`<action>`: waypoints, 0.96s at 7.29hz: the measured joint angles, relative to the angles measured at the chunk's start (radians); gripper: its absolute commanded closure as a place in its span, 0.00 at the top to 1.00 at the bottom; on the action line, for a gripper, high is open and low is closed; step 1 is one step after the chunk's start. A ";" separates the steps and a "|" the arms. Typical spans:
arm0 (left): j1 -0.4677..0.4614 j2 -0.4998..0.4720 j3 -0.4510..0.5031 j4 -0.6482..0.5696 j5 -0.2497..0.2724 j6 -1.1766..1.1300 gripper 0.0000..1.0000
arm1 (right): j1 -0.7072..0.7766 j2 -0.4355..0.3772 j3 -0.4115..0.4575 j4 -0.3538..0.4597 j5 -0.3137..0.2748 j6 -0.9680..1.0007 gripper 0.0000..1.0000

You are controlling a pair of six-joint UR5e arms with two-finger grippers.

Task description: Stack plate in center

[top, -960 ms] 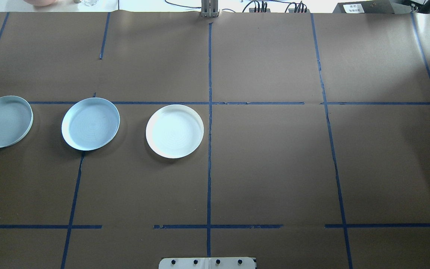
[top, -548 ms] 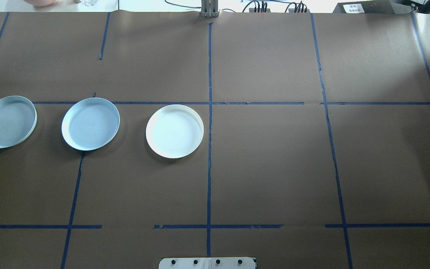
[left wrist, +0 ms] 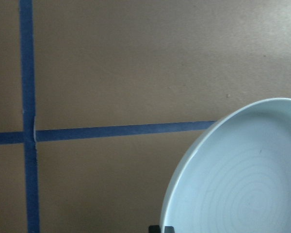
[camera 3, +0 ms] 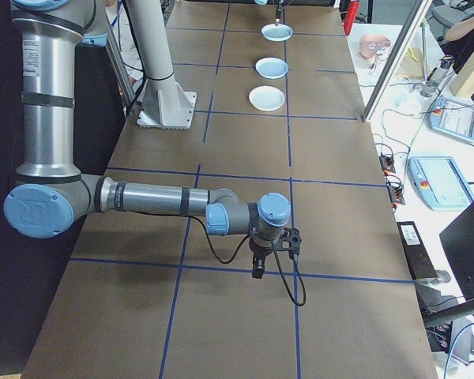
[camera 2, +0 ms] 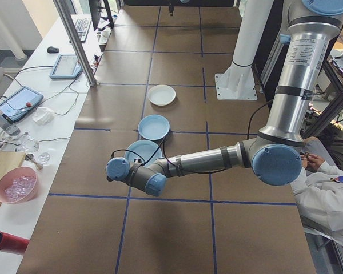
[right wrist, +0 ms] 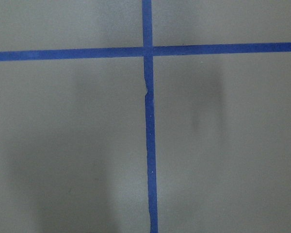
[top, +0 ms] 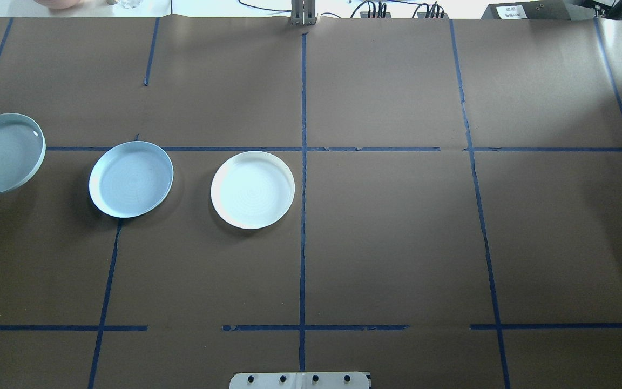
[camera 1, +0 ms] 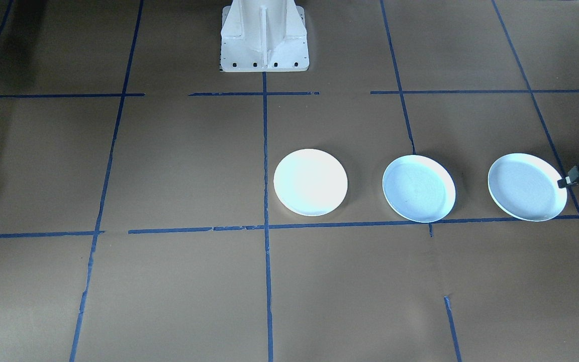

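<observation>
Three plates stand in a row left of the table's centre line. The white plate (top: 252, 189) (camera 1: 310, 182) is nearest the centre, with a light blue plate (top: 130, 179) (camera 1: 418, 188) beside it. The outer light blue plate (top: 0, 154) (camera 1: 527, 187) sits higher in the overhead view, its shadow apart below it. My left gripper (camera 1: 565, 182) is shut on that plate's outer rim, and the plate (left wrist: 242, 179) fills the left wrist view's lower right. My right gripper (camera 3: 258, 268) hangs over bare table far from the plates; I cannot tell whether it is open or shut.
The robot base (camera 1: 264, 37) stands at the table's near-robot edge on the centre line. Blue tape lines (top: 303, 216) divide the brown table into squares. A bench with tablets and a pink bowl (camera 2: 20, 185) runs along the far side. A person in a white coat (camera 2: 331, 194) sits by the left arm.
The outer light blue plate has shifted up and to the left in the overhead view and looks lifted. The dark gripper finger at its rim has passed out of that view.
</observation>
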 measured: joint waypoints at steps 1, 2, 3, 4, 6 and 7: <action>0.020 -0.005 -0.021 -0.002 -0.019 -0.003 0.00 | 0.000 0.000 0.000 0.000 0.000 0.000 1.00; 0.066 -0.013 -0.050 -0.001 -0.022 -0.014 0.00 | 0.000 0.000 0.000 0.000 0.000 0.000 1.00; 0.114 -0.028 -0.078 0.002 -0.020 -0.047 0.00 | 0.000 0.000 0.000 0.000 0.000 0.000 1.00; 0.160 -0.056 -0.092 0.000 -0.016 -0.105 0.00 | 0.000 0.000 0.000 0.000 0.000 0.000 1.00; 0.250 -0.099 -0.110 -0.007 0.053 -0.188 0.00 | 0.000 0.000 0.000 0.000 0.000 0.000 1.00; 0.281 -0.111 -0.112 -0.007 0.087 -0.205 0.00 | 0.000 0.000 0.000 0.000 0.000 0.000 1.00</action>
